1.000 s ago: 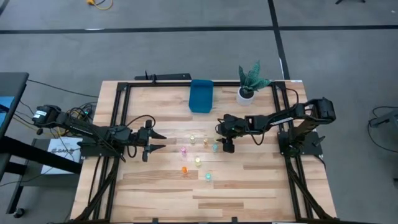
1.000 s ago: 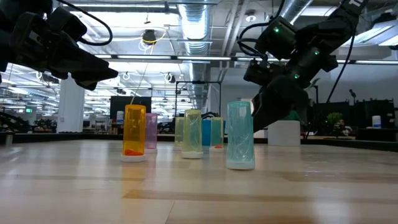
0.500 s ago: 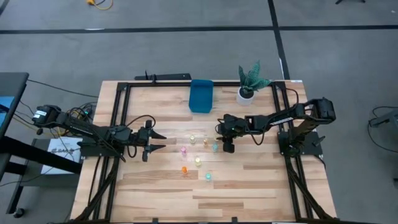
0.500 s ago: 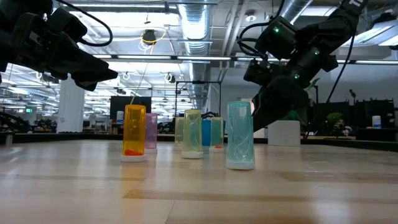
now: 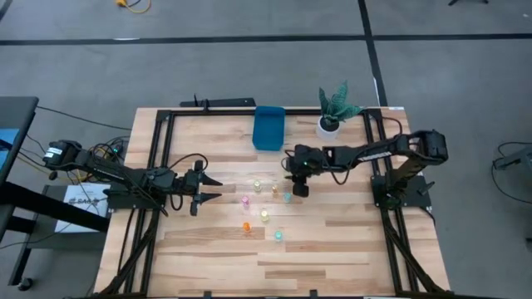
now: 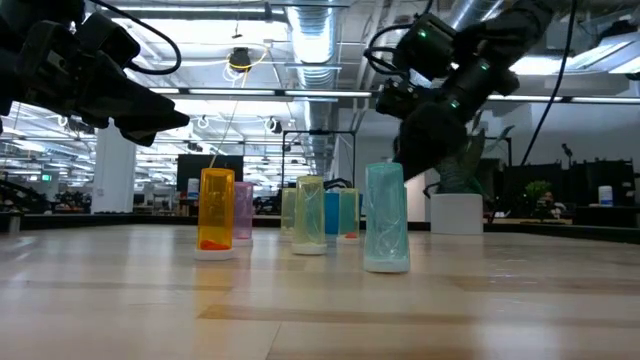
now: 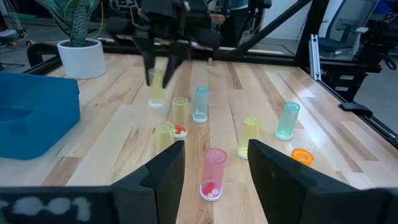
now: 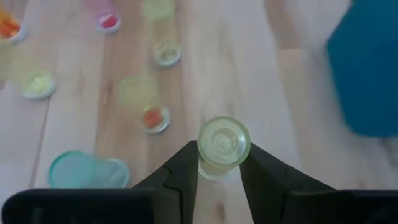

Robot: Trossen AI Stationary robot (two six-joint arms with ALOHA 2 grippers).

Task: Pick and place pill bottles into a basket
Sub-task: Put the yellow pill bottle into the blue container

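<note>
My right gripper [image 5: 296, 187] is shut on a pale yellow pill bottle [image 8: 222, 144], above the table just right of the bottle group. Several small bottles stand upside down on their white caps on the wood: pink [image 7: 214, 172], yellow [image 7: 250, 137], teal [image 7: 287, 120], orange [image 6: 216, 212] and others. The blue bin [image 5: 268, 127] stands on its base at the far middle. My left gripper [image 5: 216, 189] is open and empty, left of the group, with the pink bottle ahead of its fingers in the left wrist view. My right gripper pinches the pale yellow bottle's round sides [image 8: 210, 168] between its two fingers, just below its upper end. The fingers come from above, pointing down. The bottle hangs upside down and clear of the table; it also shows in the left wrist view [image 7: 155, 87].
A potted plant in a white pot [image 5: 331, 124] stands right of the blue bin. A black frame [image 5: 162, 158] runs along the table's left, far and right sides. Bare wood [image 5: 332, 249] lies toward the near edge.
My right gripper, now shut on the pale yellow bottle, has gone a little toward the far edge, nearer the blue bin, and has risen. The standing bottles have kept their places.
</note>
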